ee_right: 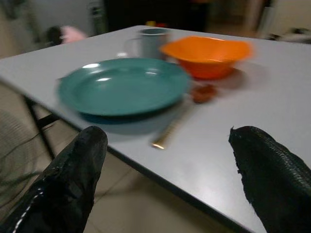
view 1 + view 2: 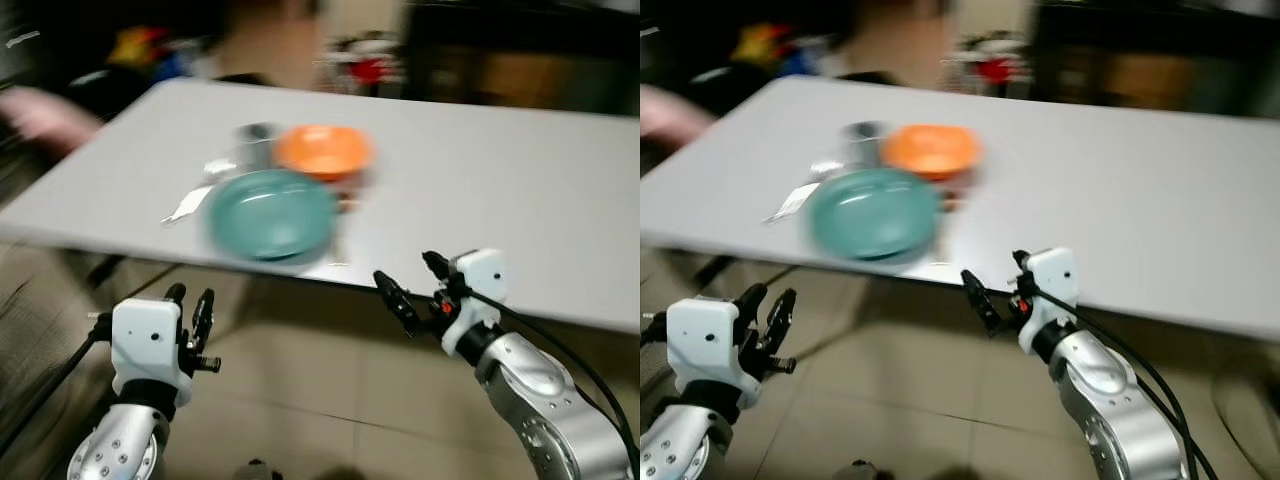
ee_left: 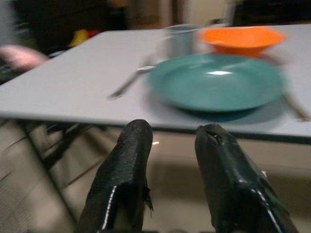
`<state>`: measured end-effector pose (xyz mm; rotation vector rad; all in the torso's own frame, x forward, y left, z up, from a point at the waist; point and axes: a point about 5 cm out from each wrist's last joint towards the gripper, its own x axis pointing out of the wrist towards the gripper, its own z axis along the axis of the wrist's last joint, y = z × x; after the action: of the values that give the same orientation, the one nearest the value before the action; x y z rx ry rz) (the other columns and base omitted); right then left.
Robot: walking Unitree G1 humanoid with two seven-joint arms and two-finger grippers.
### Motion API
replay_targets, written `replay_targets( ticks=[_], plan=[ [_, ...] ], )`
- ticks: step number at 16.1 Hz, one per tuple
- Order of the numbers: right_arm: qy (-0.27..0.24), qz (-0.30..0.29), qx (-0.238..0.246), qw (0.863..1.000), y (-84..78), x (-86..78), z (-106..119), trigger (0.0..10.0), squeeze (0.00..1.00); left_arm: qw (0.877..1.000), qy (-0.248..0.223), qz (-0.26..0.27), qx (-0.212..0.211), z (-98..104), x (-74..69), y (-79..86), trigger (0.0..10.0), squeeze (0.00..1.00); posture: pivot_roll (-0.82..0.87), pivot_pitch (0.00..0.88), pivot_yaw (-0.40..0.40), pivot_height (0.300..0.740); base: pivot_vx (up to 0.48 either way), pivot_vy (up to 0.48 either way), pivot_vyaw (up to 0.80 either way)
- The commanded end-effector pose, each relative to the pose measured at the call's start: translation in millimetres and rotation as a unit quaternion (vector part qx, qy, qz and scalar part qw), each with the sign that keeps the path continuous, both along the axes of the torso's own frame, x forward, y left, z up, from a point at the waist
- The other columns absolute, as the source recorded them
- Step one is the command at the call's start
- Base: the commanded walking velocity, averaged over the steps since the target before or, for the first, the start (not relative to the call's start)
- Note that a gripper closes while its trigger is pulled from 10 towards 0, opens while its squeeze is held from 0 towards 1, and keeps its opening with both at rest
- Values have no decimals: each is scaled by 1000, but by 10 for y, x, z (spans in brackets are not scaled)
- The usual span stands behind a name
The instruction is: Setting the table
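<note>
A teal plate (image 2: 270, 215) lies near the front edge of the white table (image 2: 520, 190). Behind it stand an orange bowl (image 2: 322, 150) and a grey mug (image 2: 257, 143). A silver utensil (image 2: 187, 205) lies left of the plate, and a gold-coloured one (image 1: 170, 128) lies on its right. My right gripper (image 2: 412, 280) is open at the table's front edge, right of the plate, with nothing in it. My left gripper (image 2: 190, 300) hangs about as high, short of the table edge in front of the plate, with its fingers (image 3: 131, 160) a little apart and empty. The views are blurred.
Some things are blurred behind the table's far side, and a pinkish thing (image 2: 40, 115) shows at the far left. A small reddish-brown thing (image 1: 203, 92) lies by the bowl. Table legs (image 3: 63, 141) stand under the left end. Tiled floor (image 2: 300, 370) lies below me.
</note>
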<state>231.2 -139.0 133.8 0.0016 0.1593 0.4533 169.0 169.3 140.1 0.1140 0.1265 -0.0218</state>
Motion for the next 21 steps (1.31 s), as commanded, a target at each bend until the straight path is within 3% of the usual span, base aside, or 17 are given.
replay_targets(
  ticks=[1,5,8,10,12,13,14,15,21],
  plan=[
    [-30,-1,2,1000,12,8,94,10000,1000,1000,-13,9,12,53,-14,26,10000,1000,-24,11,26,740,0,0,800],
    [-60,-19,6,998,-86,40,133,10000,1000,999,-28,27,9,84,-28,30,10000,1000,-16,21,16,740,0,0,800],
    [-37,-28,6,999,-99,7,83,10000,1000,998,-36,55,23,103,-2,78,10000,1000,-22,23,24,740,0,0,800],
    [-23,-43,13,999,-111,-26,34,10000,1000,998,-33,43,36,104,19,84,10000,1000,-29,22,34,740,0,0,800],
    [-15,-46,26,998,-110,-61,11,10000,1000,998,-42,22,44,132,39,70,10000,584,-34,23,46,740,0,0,800],
    [-12,-44,29,999,-105,-70,2,10000,1000,998,-41,18,49,136,48,69,10000,490,-35,22,49,740,0,0,800],
    [-8,-44,31,999,-100,-90,-12,10000,1000,997,-43,9,58,141,77,61,10000,137,-37,23,54,740,0,0,794],
    [-6,-45,32,998,-101,-95,-14,10000,1000,997,-43,12,58,139,86,64,10000,0,-40,24,58,740,0,0,794],
    [-2,-12,42,999,-62,-93,36,10000,1000,998,-36,26,52,108,50,89,10000,0,-36,31,45,740,0,0,791]
  ],
)
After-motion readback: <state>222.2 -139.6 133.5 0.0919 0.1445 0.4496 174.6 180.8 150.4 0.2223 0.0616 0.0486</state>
